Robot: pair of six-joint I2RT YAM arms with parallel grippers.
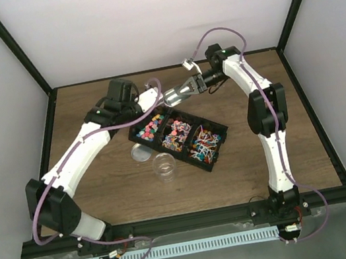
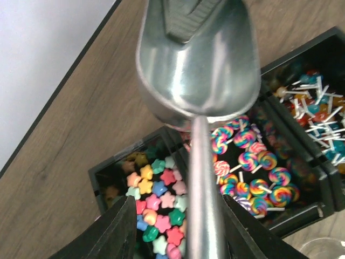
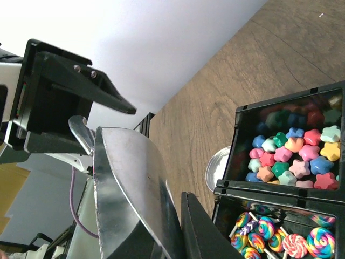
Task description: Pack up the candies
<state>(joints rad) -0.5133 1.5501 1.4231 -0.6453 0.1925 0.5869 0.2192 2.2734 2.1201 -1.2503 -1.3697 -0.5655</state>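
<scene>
A metal scoop (image 1: 177,94) hangs over the back of the black tray (image 1: 224,135), between both grippers. My right gripper (image 1: 194,87) is shut on the scoop's bowl (image 3: 129,183), and one black finger (image 3: 199,232) presses its wall. My left gripper (image 2: 179,202) stands open around the handle (image 2: 204,205), with a gap on the left side. The candies lie in the tray: star pieces (image 2: 159,199), swirl lollipops (image 2: 253,167) and small stick lollipops (image 2: 318,118). The scoop's bowl (image 2: 194,59) looks empty.
A clear round jar (image 1: 164,166) stands open in front of the tray, and its lid (image 1: 140,152) lies just to its left. Black frame posts and white walls border the wooden table.
</scene>
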